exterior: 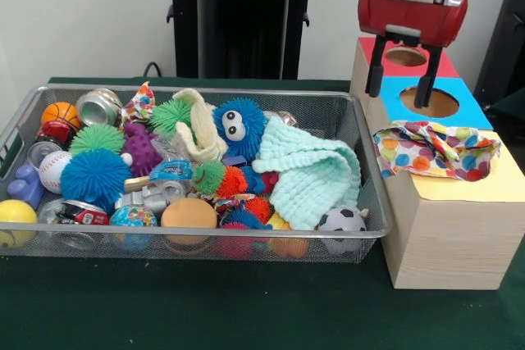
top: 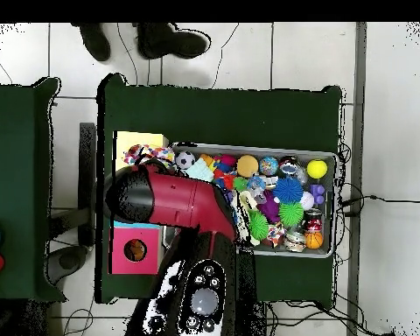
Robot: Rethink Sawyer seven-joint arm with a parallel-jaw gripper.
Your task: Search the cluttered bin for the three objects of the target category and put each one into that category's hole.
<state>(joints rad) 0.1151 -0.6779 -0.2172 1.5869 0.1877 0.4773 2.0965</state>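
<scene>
— What's nearest us, from where you stand?

— The silver wire-mesh bin (exterior: 371, 239) on the green table (exterior: 246, 309). Along its front edge: a yellow ball (exterior: 15, 213), a crushed drink can (exterior: 72, 214), an orange ball (exterior: 188, 214) and a small black-and-white soccer ball (exterior: 342, 220). Behind those, a blue spiky ball (exterior: 94, 178), a baseball (exterior: 52, 170), a folded mint-green knitted cloth (exterior: 316, 174) and a blue fuzzy toy with googly eyes (exterior: 240, 125). At the back, a mini basketball (exterior: 61, 113) and another silver can (exterior: 98, 106).

— And the wooden box beside it?

— The pale wooden sorting box (exterior: 447, 239) stands just right of the bin. Its yellow top section holds a colourful polka-dot cloth (exterior: 435, 149), draped over that part and hanging a little over the edge. Farther back are a blue section with a round hole (exterior: 441, 102) and a red section with a round hole (exterior: 406, 56).

— The arm?

— The red and black gripper (exterior: 403, 88) hangs above the blue section, its two black fingers (exterior: 376, 71) spread wide with nothing between them.

— Anyone else about?

— Seen from above, someone's dark shoes (top: 171, 40) stand on the tiled floor beyond the table.
</scene>
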